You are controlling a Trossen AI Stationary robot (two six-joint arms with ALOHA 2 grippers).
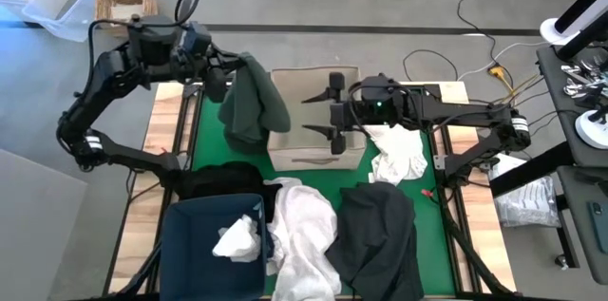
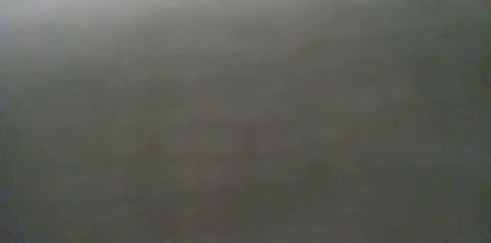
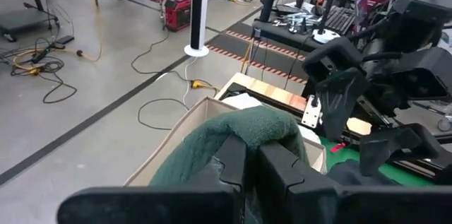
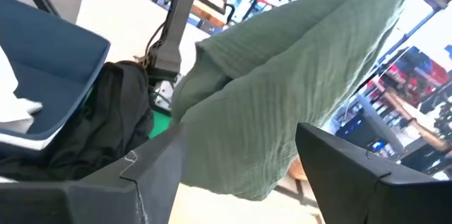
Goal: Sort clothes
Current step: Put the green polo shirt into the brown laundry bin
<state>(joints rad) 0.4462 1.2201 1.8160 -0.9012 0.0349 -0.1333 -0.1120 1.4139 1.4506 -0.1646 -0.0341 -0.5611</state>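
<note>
green garment lifted at the box's edge

dark green garment [image 1: 250,102]: soft crinkled weave, hangs in loose folds from the left claw [image 1: 231,71], draped against the left rim of the beige box [image 1: 318,154]. in the left wrist view the cloth [image 3: 233,136] bunches into a rounded hump just past the two dark fingers [image 3: 275,167], which are closed together with the fabric pinched between them.

other clothes: a white garment [image 1: 302,235] lies crumpled on the green mat [image 1: 204,135] in front of the box, one end lapping the rim of the navy bin [image 1: 195,244]; a small white piece [image 1: 237,239] lies inside that bin. a charcoal garment [image 1: 378,235] lies spread beside the white one, touching it. a black garment [image 1: 220,179] lies heaped between bin and box. another white garment [image 1: 397,152] is bunched just right of the box, under the right arm.

box: square, soft fabric walls, open top. bin: stiff, straight-sided.

right claw [image 1: 334,111]: over the box, fingers spread wide, holding nothing. in its wrist view both fingers [image 4: 152,171] stand well apart, with the green cloth [image 4: 296,83] hanging beyond them.

worktop [image 1: 157,121]: pale wood planks flank the mat. the low view is a grey blur, nothing readable.
</note>
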